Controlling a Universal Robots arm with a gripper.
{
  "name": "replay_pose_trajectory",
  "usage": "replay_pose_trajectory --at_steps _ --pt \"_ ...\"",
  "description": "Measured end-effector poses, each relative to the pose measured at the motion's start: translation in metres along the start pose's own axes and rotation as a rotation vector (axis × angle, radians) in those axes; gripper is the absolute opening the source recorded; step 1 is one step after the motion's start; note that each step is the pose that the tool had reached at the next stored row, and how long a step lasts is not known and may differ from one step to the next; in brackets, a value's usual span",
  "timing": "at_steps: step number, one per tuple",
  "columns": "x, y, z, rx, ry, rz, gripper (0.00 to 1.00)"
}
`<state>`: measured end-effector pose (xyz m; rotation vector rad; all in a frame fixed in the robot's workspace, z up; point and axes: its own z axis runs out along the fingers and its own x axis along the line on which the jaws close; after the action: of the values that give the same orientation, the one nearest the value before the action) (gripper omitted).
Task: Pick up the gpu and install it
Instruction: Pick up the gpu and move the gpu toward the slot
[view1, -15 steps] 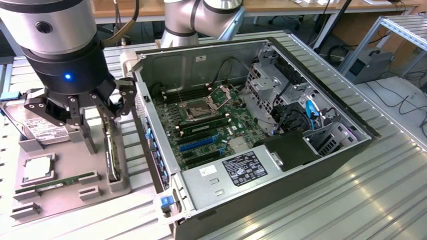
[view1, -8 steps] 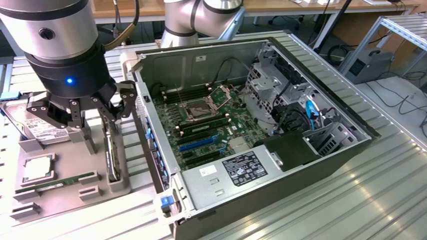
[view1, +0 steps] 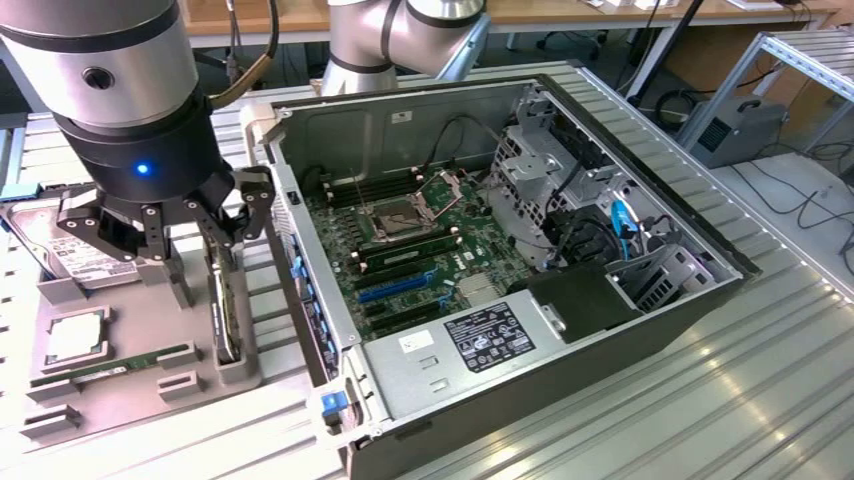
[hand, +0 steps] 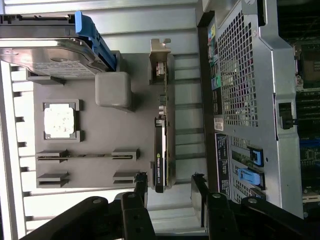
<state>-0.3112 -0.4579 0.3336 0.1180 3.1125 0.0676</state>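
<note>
gpu (hand: 162, 145): one, edge-up in grey tray (hand: 100, 130); two fingers (hand: 141, 189) spread, empty.

A ribbed, silvery metal counter (view1: 747, 400) fills the lower right of the exterior view, with pale streaks of overhead light glinting along its slats. Across the top of the frame runs a wooden worktop (view1: 587, 12). In the upper right stands an aluminium profile frame (view1: 801, 45), with a grey box (view1: 738, 125) beneath it and black cables (view1: 817, 205) trailing over the pale floor (view1: 781, 170).
</note>
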Motion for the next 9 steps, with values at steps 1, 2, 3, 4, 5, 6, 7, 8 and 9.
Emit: replay_pose_trajectory --at_steps 1,2,3,4,5,6,7,8,9 --pt "0.0 0.0 0.0006 0.0 0.0 0.0 0.48" --pt "0.0 -0.0001 0.001 0.0 0.0 0.0 0.48" --pt "0.0 -0.0001 0.0016 0.0 0.0 0.0 0.48" --pt "0.0001 -0.0001 0.0023 0.0 0.0 0.0 0.48" --pt "0.0001 -0.0001 0.0029 0.0 0.0 0.0 0.48" --pt "0.0001 -0.0002 0.0035 0.0 0.0 0.0 0.48" --pt "0.0001 -0.0002 0.004 0.0 0.0 0.0 0.48" --pt "0.0001 -0.0001 0.0045 0.0 0.0001 0.0 0.48" --pt "0.0001 0.0 0.0047 0.0001 0.0 0.0 0.48"
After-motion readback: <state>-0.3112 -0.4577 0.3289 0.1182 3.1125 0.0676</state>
